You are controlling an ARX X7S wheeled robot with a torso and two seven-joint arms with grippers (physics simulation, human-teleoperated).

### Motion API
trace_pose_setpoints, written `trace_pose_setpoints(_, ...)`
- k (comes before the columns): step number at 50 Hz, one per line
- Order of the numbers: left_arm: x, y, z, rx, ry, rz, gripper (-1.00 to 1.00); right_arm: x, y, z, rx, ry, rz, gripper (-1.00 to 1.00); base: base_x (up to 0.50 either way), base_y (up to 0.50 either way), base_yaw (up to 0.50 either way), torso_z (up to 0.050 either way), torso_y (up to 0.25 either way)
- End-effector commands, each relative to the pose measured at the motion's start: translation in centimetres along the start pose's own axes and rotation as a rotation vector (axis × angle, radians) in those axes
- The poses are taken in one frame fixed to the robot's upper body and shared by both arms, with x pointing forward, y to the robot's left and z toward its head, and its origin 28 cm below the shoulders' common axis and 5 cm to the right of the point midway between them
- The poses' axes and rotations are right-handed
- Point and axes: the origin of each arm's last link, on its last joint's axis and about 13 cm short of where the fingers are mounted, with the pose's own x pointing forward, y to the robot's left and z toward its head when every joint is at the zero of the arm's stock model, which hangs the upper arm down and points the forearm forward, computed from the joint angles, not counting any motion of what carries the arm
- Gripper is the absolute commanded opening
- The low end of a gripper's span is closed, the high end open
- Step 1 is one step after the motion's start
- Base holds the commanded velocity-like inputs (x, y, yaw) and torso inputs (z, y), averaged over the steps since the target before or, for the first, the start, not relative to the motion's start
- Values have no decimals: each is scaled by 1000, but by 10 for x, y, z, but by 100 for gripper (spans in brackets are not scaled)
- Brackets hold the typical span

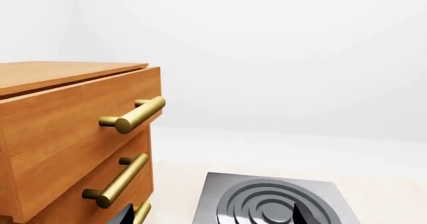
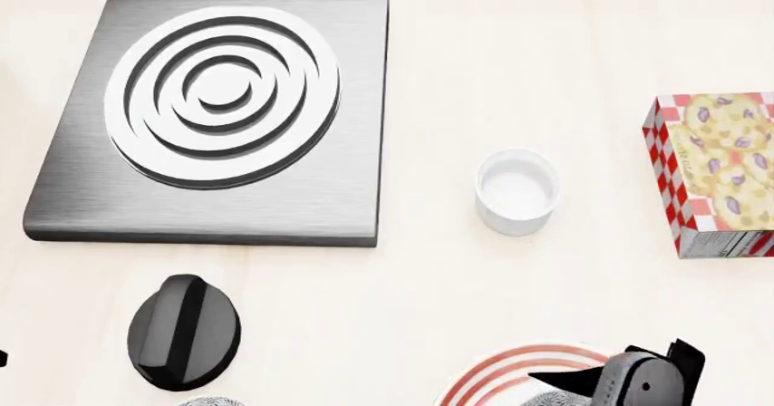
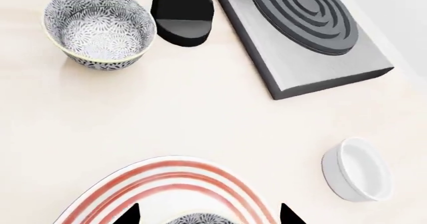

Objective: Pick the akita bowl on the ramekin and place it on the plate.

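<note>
The plate [image 3: 167,189] with red rings lies at the near edge of the pale table [image 2: 545,80], and the right gripper [image 3: 208,216] hangs just over it. Its two dark fingertips [image 3: 128,216] stand apart, with the top of a speckled akita bowl [image 3: 200,219] showing between them — too little shows to tell if they press on it. That bowl sits over the plate. The ramekin [image 2: 517,190] stands alone and bare, well apart from the plate, with open table all around it. Past it, near the right edge, lies a checked food box [image 2: 720,175]. A second speckled bowl [image 3: 99,28] sits beside a black knob [image 3: 181,13], near the grey burner slab [image 2: 217,116]. The left gripper [image 1: 207,219] is near a wooden drawer chest [image 1: 73,134] — only its dark tips show, so its state cannot be told.
</note>
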Motion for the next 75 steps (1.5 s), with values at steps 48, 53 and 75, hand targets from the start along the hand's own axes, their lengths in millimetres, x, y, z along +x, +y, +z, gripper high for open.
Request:
trace_pose_setpoints(48, 0, 2, 0, 11, -9, -11, 100, 15, -22, 15, 292, -326, -894, 100, 0, 0, 0, 0, 0)
trace_pose_setpoints(53, -1, 2, -2, 16, -8, -13, 100, 17, -20, 13, 311, -332, -977, 100, 0, 0, 0, 0, 0)
trace_pose_setpoints(75, 0, 4, -1, 11, -16, -12, 100, 12, -19, 19, 378, -502, -1154, 100, 0, 0, 0, 0, 131)
